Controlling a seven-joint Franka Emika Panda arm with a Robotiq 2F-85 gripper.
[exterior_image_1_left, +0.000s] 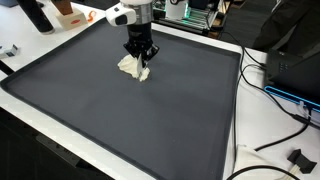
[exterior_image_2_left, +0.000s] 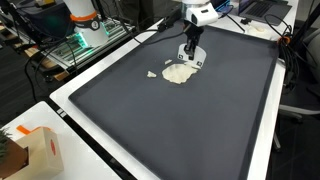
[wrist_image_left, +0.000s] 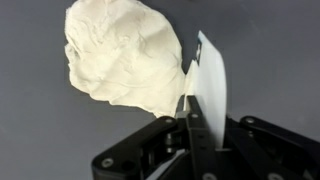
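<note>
A flattened piece of cream dough (wrist_image_left: 120, 55) lies on a dark grey mat (exterior_image_1_left: 150, 120). In both exterior views it sits near the mat's far side, dough (exterior_image_1_left: 131, 67) and dough (exterior_image_2_left: 177, 74). My gripper (wrist_image_left: 190, 102) stands right at its edge, pointing down, in both exterior views: gripper (exterior_image_1_left: 140, 60), gripper (exterior_image_2_left: 191, 61). In the wrist view the jaws are pressed together, with a thin pale scraper rising from between them. A small pale scrap (exterior_image_2_left: 152, 73) lies on the mat just beside the dough.
A white rim (exterior_image_1_left: 235, 110) frames the mat. Cables (exterior_image_1_left: 285, 95) and a black plug (exterior_image_1_left: 296, 158) lie beyond it. An orange-and-white box (exterior_image_2_left: 35, 150) stands at a corner. A rack with green lights (exterior_image_2_left: 82, 42) is behind the table.
</note>
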